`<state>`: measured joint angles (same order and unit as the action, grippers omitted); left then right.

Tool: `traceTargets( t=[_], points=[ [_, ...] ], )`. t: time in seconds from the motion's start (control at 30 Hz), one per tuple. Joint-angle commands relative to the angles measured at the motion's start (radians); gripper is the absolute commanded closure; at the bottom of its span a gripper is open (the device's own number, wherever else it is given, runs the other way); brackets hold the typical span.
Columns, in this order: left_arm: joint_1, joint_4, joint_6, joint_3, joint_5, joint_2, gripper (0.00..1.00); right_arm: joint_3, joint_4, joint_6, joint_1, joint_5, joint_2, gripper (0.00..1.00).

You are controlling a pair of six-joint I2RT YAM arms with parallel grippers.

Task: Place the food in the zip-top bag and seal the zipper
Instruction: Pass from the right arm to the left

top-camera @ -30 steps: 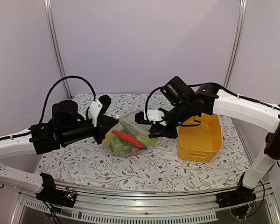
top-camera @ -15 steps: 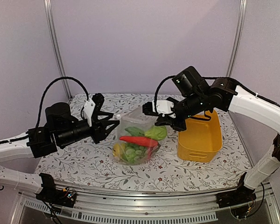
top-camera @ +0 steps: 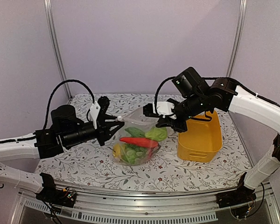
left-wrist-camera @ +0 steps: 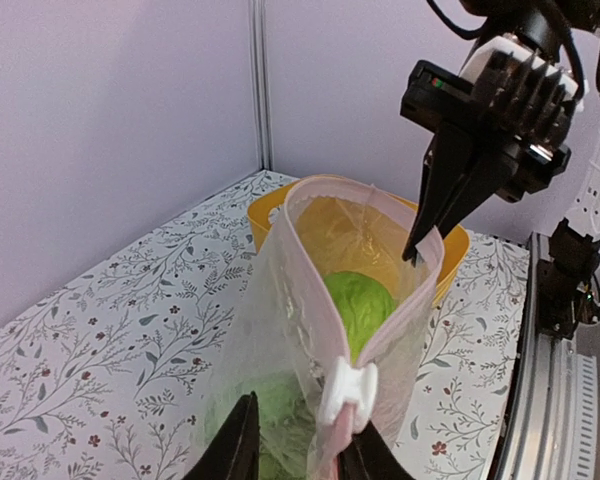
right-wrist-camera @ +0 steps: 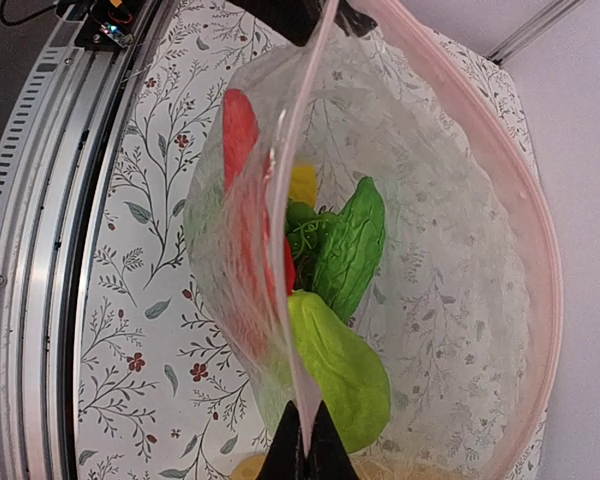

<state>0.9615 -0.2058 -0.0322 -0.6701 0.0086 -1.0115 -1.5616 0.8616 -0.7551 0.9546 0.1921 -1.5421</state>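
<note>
Right pincer (top-camera: 147, 113) pinches the zip-top bag (left-wrist-camera: 270, 300) taut; the part-open, empty left pincer (left-wrist-camera: 302, 445) straddles the slider (left-wrist-camera: 345, 392) on the zipper (left-wrist-camera: 302, 262), ready to seal.

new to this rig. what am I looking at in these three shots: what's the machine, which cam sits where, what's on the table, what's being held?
The machine is two robot arms bolted at the table's near edge, each ending in a two-finger end effector. The wide picture comes from a fixed camera above and behind them. The other two come from cameras on the left and right wrists, looking along their own fingers.

On the flowered table are a yellow basket and a clear zip-top bag of plastic food: a red carrot and green pieces.

The right end effector is shut on the bag's mouth edge, holding it up. The left end effector has its fingers apart, either side of the white slider on the zipper. The mouth is open.
</note>
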Motion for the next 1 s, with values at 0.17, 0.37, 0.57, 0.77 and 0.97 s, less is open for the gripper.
traceTargets(
  t=[0.17,0.37,0.57,0.77,0.97],
  points=[
    [-0.014,-0.027,0.024,0.005,0.006,-0.014,0.99,-0.004,-0.004,0.027,-0.001,-0.015,-0.001,0.98],
    [-0.013,0.022,0.031,-0.013,0.011,0.021,1.00,-0.101,-0.040,0.044,-0.002,-0.028,-0.001,0.41],
    [-0.013,0.102,0.054,-0.048,0.016,0.024,1.00,-0.238,-0.053,0.096,-0.016,0.101,-0.063,0.12],
    [-0.013,0.102,0.050,-0.060,0.024,0.017,1.00,-0.321,-0.050,0.128,-0.013,0.317,-0.150,0.01],
    [-0.011,0.104,0.044,-0.073,0.038,0.006,1.00,-0.425,-0.038,0.161,0.002,0.349,-0.253,0.33]
  ],
)
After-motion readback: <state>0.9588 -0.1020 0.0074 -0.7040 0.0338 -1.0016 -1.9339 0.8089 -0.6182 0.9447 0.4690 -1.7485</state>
